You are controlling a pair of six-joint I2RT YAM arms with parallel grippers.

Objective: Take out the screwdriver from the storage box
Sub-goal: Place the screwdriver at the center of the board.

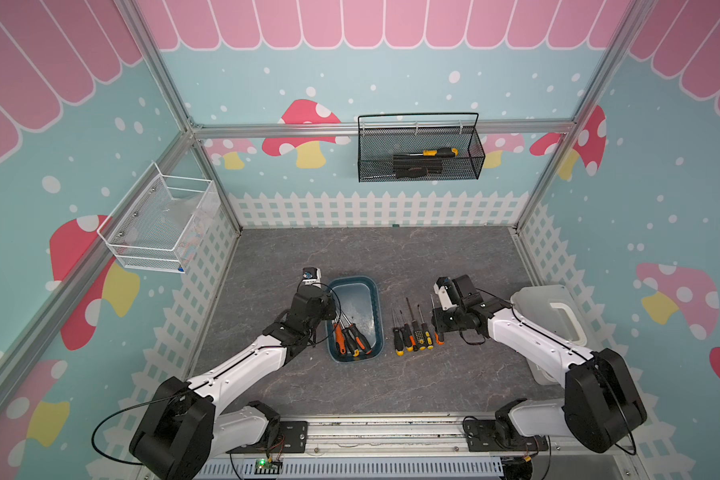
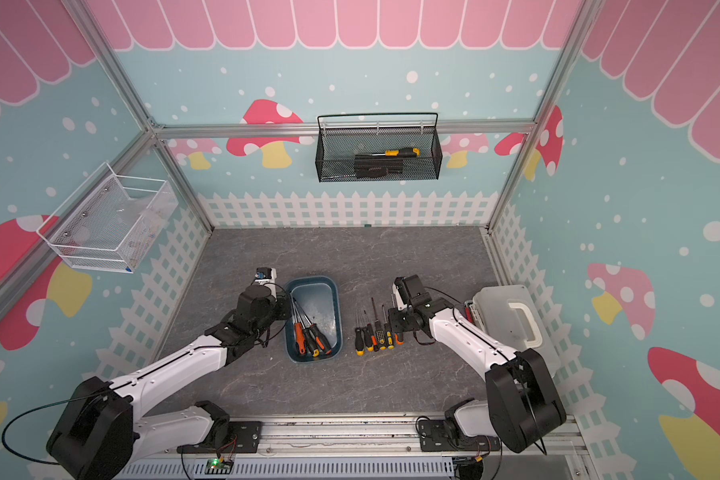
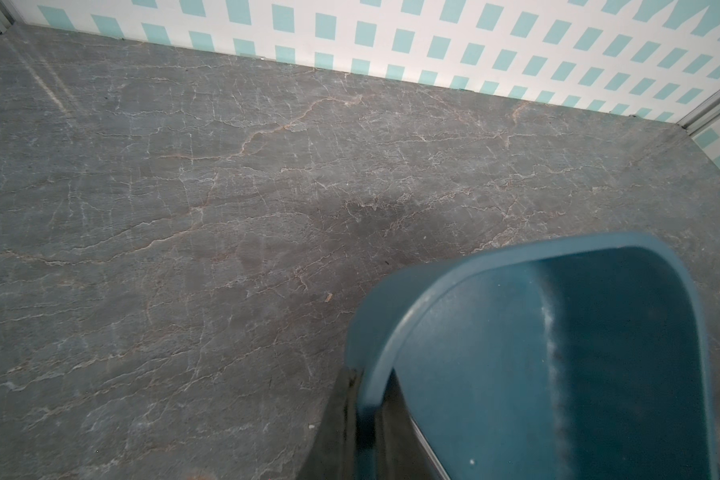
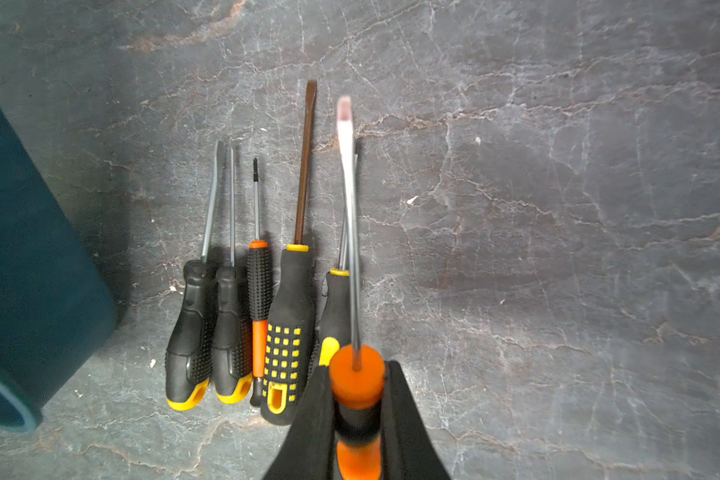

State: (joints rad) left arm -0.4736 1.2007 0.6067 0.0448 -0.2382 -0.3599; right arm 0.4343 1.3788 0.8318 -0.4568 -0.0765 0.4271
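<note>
Here, the right claw (image 4: pixel 356 374) grips an orange-handled screwdriver (image 4: pixel 348 199) over the table (image 1: pixel 391 257), beside the laid-out row (image 1: pixel 414 336); lower it flat and parallel (the left claw (image 3: pixel 366 399) pinches the storage box (image 1: pixel 358 303) rim).

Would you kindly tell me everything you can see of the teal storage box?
The storage box is a shallow dark teal-blue plastic tub with rounded corners and smooth rim, upright on the grey table. Orange-and-black-handled screwdrivers lie in its near end; the far end is bare. The left gripper is clamped on its left wall.
</note>
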